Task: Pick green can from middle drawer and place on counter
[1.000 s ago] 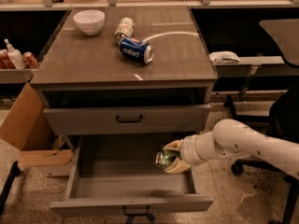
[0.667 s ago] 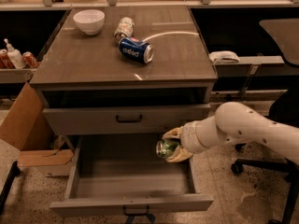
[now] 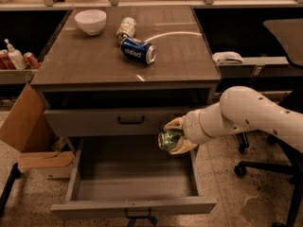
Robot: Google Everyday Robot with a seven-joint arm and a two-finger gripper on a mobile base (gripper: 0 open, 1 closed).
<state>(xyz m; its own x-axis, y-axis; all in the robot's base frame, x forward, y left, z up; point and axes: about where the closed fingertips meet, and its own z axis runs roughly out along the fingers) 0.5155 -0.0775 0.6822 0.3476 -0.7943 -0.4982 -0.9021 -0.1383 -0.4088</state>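
Tool [image 3: 173, 138] pinching green can [image 3: 167, 140], held above right side of open middle drawer [image 3: 132, 206]; counter [image 3: 94, 63] above drawer.

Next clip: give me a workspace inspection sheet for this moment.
Surface: counter, glossy, bearing three items.
Job's things: green can held above the open drawer, not yet on the counter.
Clutter: white bowl; pale can and blue can, both lying on their sides.
Grippers: end effector shut on the green can, in front of the closed drawer.
Cables: nothing seen.
Surroundings: cardboard box at left, chair base at right.
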